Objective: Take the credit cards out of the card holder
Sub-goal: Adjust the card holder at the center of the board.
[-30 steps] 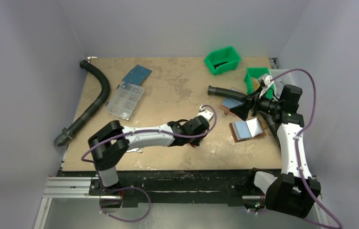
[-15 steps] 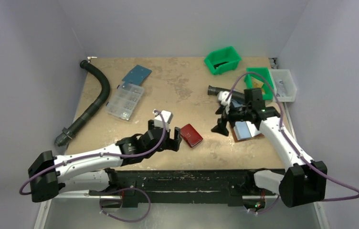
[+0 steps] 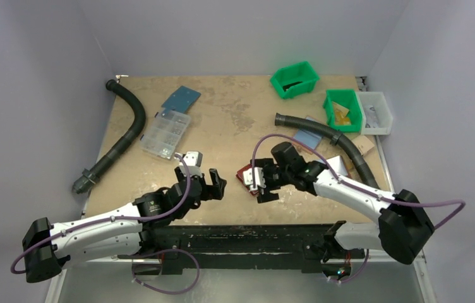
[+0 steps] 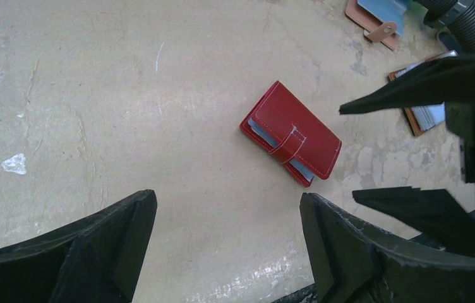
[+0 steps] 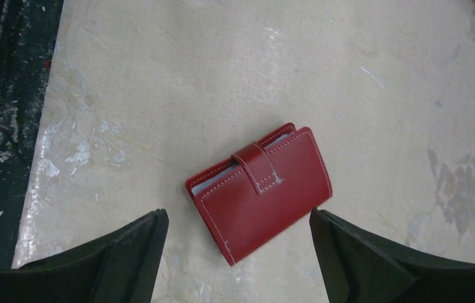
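Pincer, right arm (image 3: 258, 184): jaws are standing wide apart and gripping nothing; it is hanging over the near middle of the worktop (image 3: 235, 113), pointing down at the card holder (image 5: 263, 192). Pincer, left arm (image 3: 215, 184): jaws are likewise gaping wide and carrying nothing; it is sitting just to the left of the holder and facing it, so that the holder is lying between the two arms. Card holder: dark red with pale stitching, it is lying flat and folded shut on the worktop, its strap running across the open edge, and thin pale blue-grey edges are showing inside the fold. In the right wrist view it is resting between the two fingers; whether its corner is touching one of them I cannot tell. Brown folder (image 4: 426, 115): it is lying open beyond the right pincer, pale blue inside. Black ribbed hose (image 3: 323, 129): it is curving across the right side. Two green bins (image 3: 295, 79) are standing at the far right; a clear compartment box (image 3: 167, 134) is sitting on the left side.
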{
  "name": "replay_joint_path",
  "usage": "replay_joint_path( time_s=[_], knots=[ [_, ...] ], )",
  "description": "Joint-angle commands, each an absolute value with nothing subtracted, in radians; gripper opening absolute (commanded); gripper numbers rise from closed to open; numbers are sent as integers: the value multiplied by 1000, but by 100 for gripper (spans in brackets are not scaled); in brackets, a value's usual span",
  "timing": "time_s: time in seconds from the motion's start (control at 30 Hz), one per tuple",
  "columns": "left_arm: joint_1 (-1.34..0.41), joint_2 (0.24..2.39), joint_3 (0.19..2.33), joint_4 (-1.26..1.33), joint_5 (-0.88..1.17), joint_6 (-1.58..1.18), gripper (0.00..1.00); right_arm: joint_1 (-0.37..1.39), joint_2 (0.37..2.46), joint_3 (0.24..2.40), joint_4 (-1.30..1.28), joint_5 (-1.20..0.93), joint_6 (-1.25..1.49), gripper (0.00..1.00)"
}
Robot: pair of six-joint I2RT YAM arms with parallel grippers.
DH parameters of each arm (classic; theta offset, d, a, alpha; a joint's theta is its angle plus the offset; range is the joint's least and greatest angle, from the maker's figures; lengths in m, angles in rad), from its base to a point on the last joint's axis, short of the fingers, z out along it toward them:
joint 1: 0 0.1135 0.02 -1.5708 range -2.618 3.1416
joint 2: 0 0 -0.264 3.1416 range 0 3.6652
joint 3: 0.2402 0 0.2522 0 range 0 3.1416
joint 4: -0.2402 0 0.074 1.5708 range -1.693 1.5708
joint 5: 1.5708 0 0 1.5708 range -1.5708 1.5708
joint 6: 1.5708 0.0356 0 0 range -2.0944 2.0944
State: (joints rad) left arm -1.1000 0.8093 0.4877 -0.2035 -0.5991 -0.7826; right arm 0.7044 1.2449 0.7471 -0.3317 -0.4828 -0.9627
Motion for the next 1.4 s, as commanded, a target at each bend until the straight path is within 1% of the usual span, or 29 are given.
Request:
replay_joint_path(
  time_s=[0.0, 0.17, 0.23, 0.37, 0.47, 0.57, 0.7, 0.77, 0.9, 1.07, 1.17, 1.23, 1.3, 1.37],
  knots=[
    [-1097, 800, 481, -185, -658, -838, 90, 778, 1265, 662, -156, -301, -983, 90],
    [-1097, 816, 480, -170, -666, -840, 89, 853, 1325, 657, -112, -226, -976, 73],
    [-1097, 823, 480, -173, -667, -845, 89, 872, 1351, 658, -104, -192, -976, 68],
    [-1097, 820, 475, -189, -664, -858, 88, 879, 1356, 655, -89, -164, -971, 59],
    [-1097, 807, 465, -190, -662, -865, 88, 879, 1357, 651, -79, -150, -971, 48],
    [-1097, 794, 459, -189, -660, -868, 88, 879, 1364, 653, -73, -132, -966, 34],
    [-1097, 787, 456, -190, -657, -869, 87, 879, 1348, 675, -87, -120, -933, 9],
    [-1097, 784, 453, -194, -654, -872, 87, 872, 1323, 695, -115, -149, -904, 0],
    [-1097, 764, 451, -195, -649, -863, 86, 814, 1289, 758, -178, -333, -814, 0],
    [-1097, 723, 456, -205, -670, -850, 83, 752, 1265, 838, -247, -638, -713, 0],
    [-1097, 694, 460, -218, -691, -847, 82, 689, 1256, 852, -221, -747, -605, 0],
    [-1097, 679, 463, -225, -699, -846, 82, 620, 1267, 836, -117, -704, -466, 0],
    [-1097, 672, 463, -228, -700, -845, 82, 555, 1318, 803, -31, -573, -338, 0],
    [-1097, 675, 465, -227, -698, -843, 82, 502, 1401, 808, -8, -414, -269, 0]
  ],
)
